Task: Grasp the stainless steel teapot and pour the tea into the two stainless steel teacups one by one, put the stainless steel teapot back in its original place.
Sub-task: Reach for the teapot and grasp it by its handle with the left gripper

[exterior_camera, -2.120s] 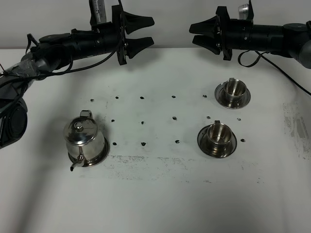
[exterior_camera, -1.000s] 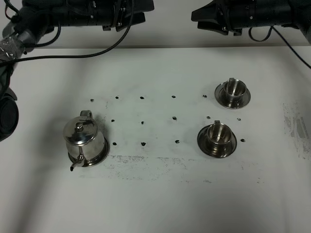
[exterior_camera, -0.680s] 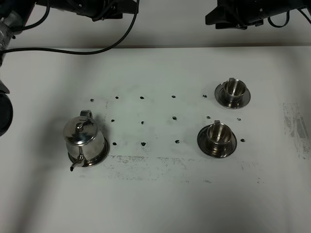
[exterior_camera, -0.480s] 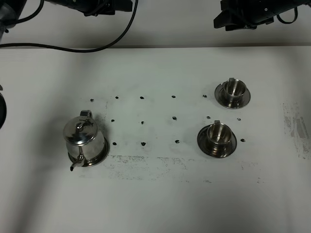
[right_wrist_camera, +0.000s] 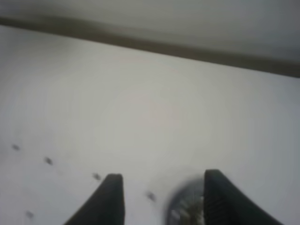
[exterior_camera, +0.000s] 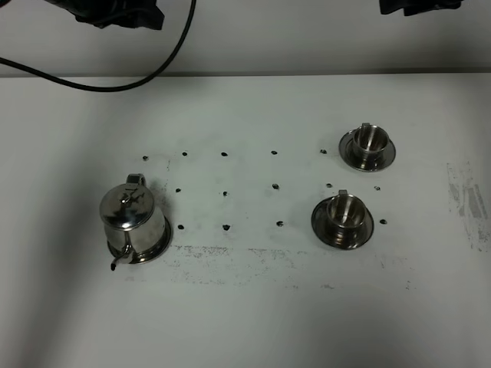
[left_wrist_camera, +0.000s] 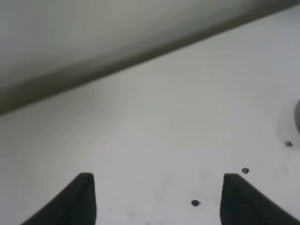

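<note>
Teapot [exterior_camera: 134, 222]: shiny squat steel, domed lid with knob, thin spout at the front, loop handle at the back. It stands upright on the table [exterior_camera: 253, 307], well apart from the left gripper [left_wrist_camera: 159, 201], whose fingers are part open and empty.

2 cups on saucers: far cup [exterior_camera: 368, 144] and near cup [exterior_camera: 343, 213]. Contents unreadable.

Right gripper [right_wrist_camera: 161, 199] is part open and empty. A blurred steel rim [right_wrist_camera: 185, 208] shows past its fingertips. The high view cuts off both arms.

teapot [exterior_camera: 134, 222] — glossy steel; table [exterior_camera: 253, 322] — matt, scuffed
</note>
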